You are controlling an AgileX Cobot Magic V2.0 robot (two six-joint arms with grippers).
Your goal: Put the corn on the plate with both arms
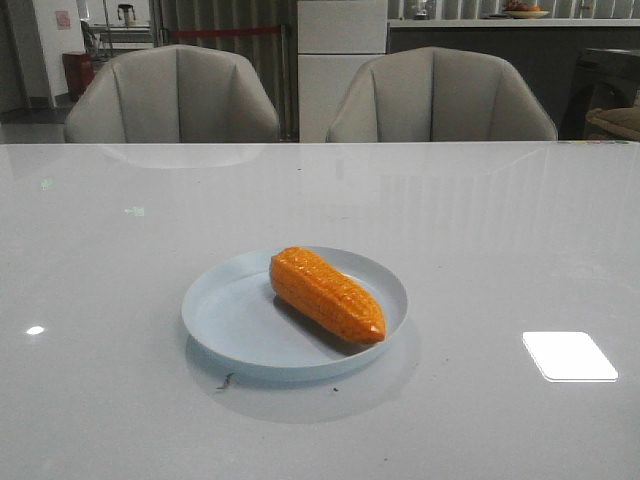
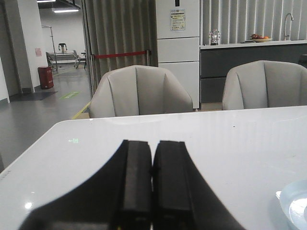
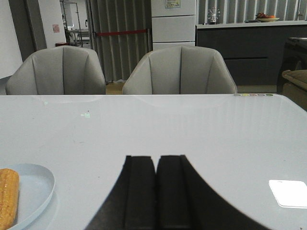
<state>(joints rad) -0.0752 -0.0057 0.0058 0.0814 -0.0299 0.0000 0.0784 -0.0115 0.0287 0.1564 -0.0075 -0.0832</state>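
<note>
1. The corn (image 1: 326, 295) lies on the plate (image 1: 230, 325), long axis from 11 to 5 o'clock.
2. The left gripper (image 2: 152, 184) and right gripper (image 3: 156, 189) flank the plate, fingers pressed together, empty; neither looks nearer.

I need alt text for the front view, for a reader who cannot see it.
An orange, glossy toy corn cob lies diagonally on a round, shallow, pale blue plastic plate on a glossy white table. Two beige chairs stand behind. No gripper shows.
</note>
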